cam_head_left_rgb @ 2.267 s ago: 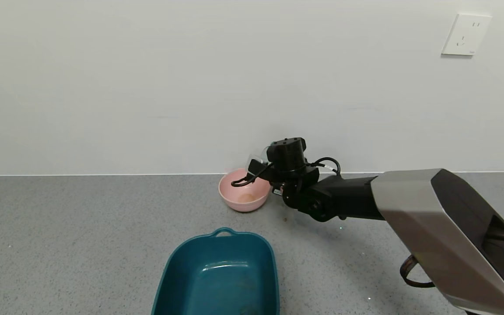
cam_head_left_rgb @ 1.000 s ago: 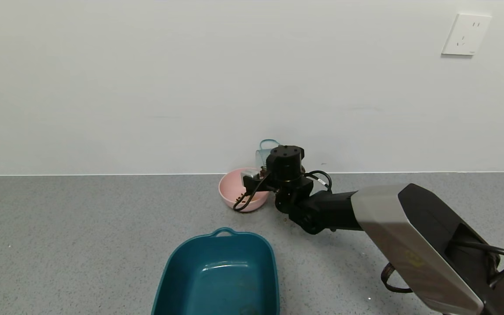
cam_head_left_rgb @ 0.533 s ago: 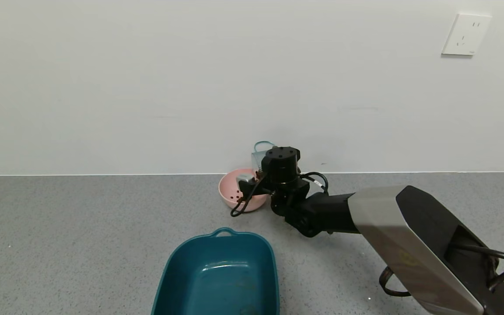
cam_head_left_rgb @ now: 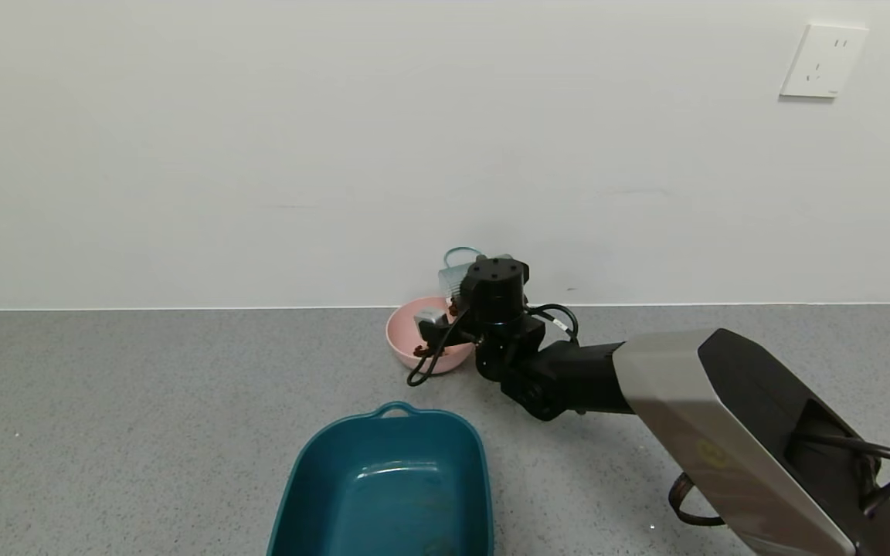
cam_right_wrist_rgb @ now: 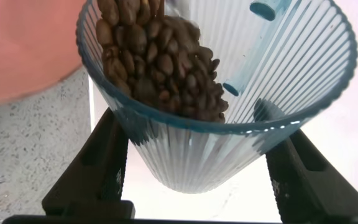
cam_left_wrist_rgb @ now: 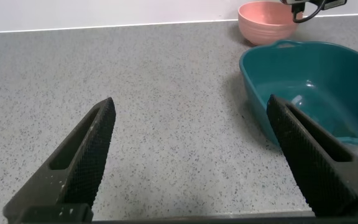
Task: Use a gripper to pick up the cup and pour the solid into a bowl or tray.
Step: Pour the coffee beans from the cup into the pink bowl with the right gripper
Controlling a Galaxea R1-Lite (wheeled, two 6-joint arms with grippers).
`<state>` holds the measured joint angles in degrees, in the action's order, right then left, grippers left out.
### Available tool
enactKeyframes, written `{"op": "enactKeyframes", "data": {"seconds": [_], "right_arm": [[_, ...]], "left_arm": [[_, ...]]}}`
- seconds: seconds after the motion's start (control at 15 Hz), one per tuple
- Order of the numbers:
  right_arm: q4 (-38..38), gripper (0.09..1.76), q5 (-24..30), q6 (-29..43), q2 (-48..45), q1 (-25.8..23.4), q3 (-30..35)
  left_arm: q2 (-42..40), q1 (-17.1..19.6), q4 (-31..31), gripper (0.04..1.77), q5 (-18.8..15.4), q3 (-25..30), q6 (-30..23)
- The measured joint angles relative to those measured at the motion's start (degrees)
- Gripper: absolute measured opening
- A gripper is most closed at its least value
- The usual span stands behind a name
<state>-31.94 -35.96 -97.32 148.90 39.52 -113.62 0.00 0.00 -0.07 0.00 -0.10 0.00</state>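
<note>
Gripping the cup between both fingers, my right claw holds it tipped over the pink bowl by the wall. Each finger presses against the ribbed side. Brown beans are heaped toward the cup's rim on the bowl side, with a few lying in the bowl already. My left claw hangs wide open and holds nothing, well above the grey counter, near the teal tray
</note>
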Motion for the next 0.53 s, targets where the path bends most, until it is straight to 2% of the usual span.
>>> {"op": "enactKeyframes", "data": {"seconds": [0.33,0.53], "right_arm": [[-1.49,1.32,0.02,-4.33,-0.02,0.41,0.02],[-1.63,1.32,0.02,-4.5,-0.02,0.46,0.06]], "left_arm": [[0.0,0.0,0.0,1.75,0.0,0.0,0.0],[0.0,0.0,0.0,1.75,0.0,0.0,0.0]]}}
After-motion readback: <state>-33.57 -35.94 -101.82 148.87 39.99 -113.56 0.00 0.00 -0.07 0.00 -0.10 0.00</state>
